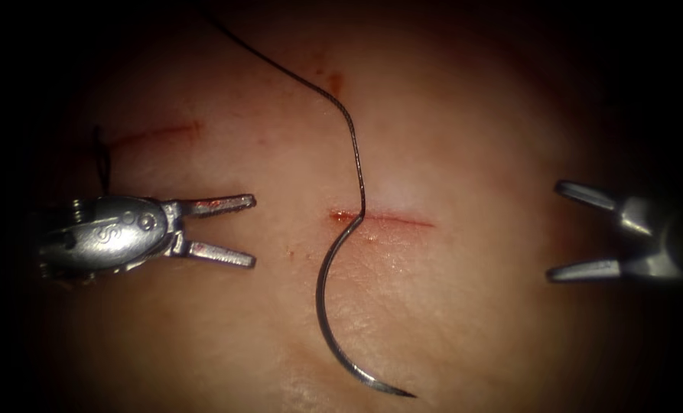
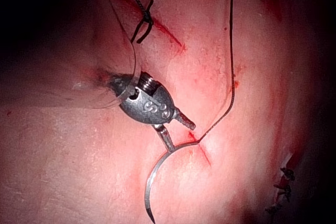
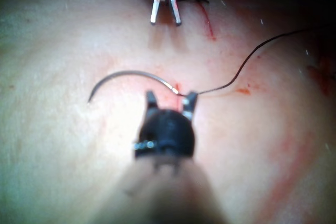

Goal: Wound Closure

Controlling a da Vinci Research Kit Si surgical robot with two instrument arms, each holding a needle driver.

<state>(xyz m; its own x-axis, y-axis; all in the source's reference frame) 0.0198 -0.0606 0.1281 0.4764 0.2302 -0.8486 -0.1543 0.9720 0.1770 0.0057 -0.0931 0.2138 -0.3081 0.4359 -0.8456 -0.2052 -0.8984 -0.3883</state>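
Note:
The curved needle [image 1: 328, 310] lies free on the tissue [image 1: 448, 321], its swaged end at the left end of the short red cut [image 1: 383, 219] and its point toward the near edge. Dark thread [image 1: 352, 138] runs from the swage up and away to the top. The left tool [image 1: 255, 231] stands open to the left of the cut, holding nothing. The right tool [image 1: 553, 229] stands open to the right of the cut, also holding nothing. In the left wrist view the needle [image 2: 157, 171] lies by the left tool [image 2: 181, 135]. In the right wrist view the needle [image 3: 128, 75] lies just beyond the open right tool [image 3: 171, 97].
A second red cut [image 1: 157, 134] lies at the upper left with a dark stitch knot [image 1: 102, 160] beside it. Red fluid [image 1: 333, 80] marks the tissue near the thread. More dark stitches [image 2: 283, 190] are visible in the left wrist view.

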